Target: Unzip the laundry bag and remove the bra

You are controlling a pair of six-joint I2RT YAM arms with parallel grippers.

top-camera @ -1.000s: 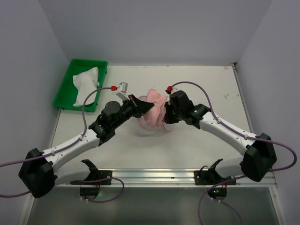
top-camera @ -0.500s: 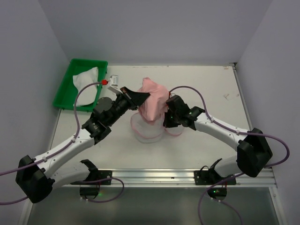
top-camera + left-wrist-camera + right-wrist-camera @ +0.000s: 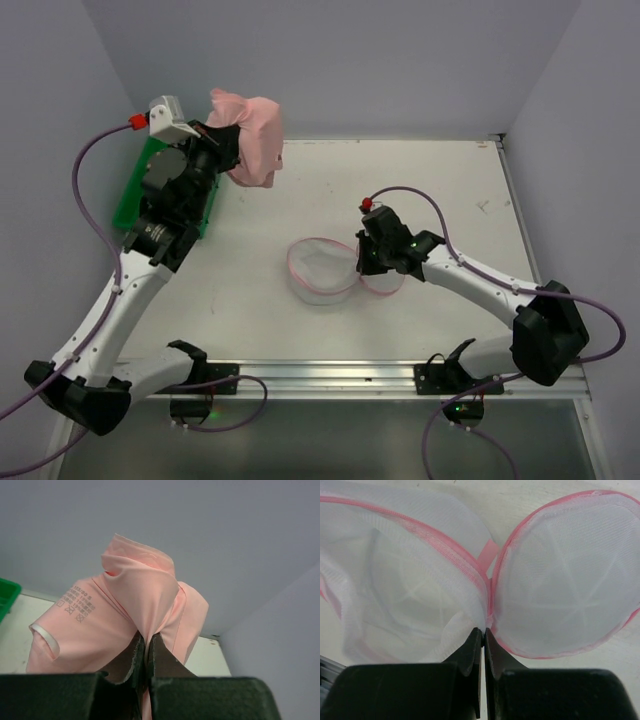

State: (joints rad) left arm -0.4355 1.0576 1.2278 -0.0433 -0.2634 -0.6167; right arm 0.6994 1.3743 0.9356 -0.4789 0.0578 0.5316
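we have the left gripper (image 3: 144, 642) clamped on the soft pink fabric bra (image 3: 250, 148), high near the green plastic tray (image 3: 128, 205). right gripper (image 3: 483, 634) pinches the open round white mesh laundry bag (image 3: 318, 268) mid-table. that thin fold could slip, dropping the bra.

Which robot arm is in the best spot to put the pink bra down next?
Left. The left arm has its jaws shut on the bra, held up near the green tray. The right arm is probably busy: its jaws pinch the empty laundry bag by its rim mid-table.
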